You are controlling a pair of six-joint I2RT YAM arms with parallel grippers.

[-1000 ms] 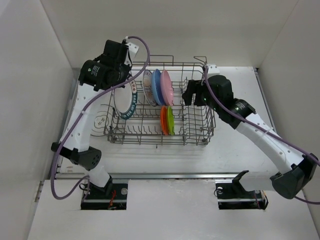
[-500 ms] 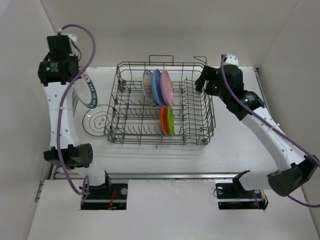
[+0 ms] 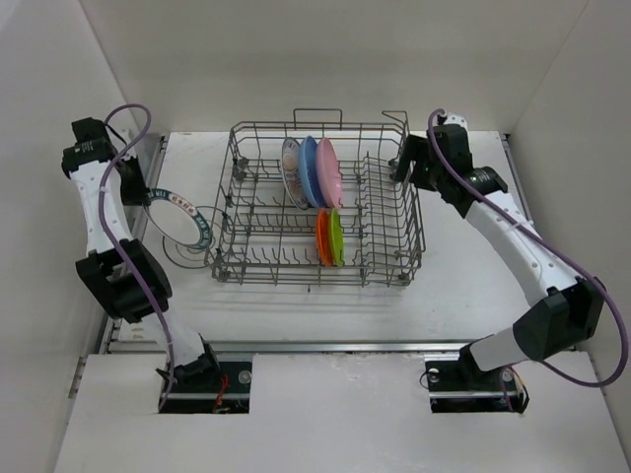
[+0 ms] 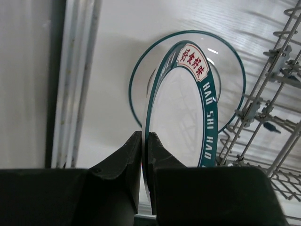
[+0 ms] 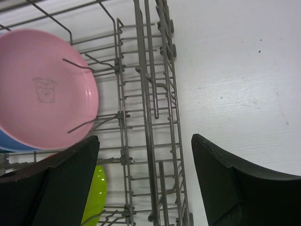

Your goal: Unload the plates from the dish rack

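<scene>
My left gripper (image 3: 148,200) is shut on the rim of a white teal-rimmed plate (image 3: 180,219), held tilted just left of the dish rack (image 3: 394,258). In the left wrist view the fingers (image 4: 127,155) pinch the plate (image 4: 181,122) above a second teal-rimmed plate (image 4: 225,61) lying flat on the table. In the rack stand a white patterned plate (image 3: 291,169), a blue (image 3: 309,169), a pink (image 3: 328,172), an orange (image 3: 321,236) and a lime-green one (image 3: 336,238). My right gripper (image 3: 402,163) is open and empty over the rack's right side (image 5: 150,94), near the pink plate (image 5: 42,89).
The flat plate (image 3: 187,251) lies on the table against the rack's left side. The white wall (image 3: 59,118) and a rail (image 4: 77,80) stand close on the left. Bare table (image 5: 244,70) lies right of the rack. The lime-green plate (image 5: 94,197) shows by my right gripper's left finger.
My left arm has swung left out of the rack and lowered the teal-rimmed plate over the flat plate. My right gripper has drawn back from inside the rack to its far right side.
</scene>
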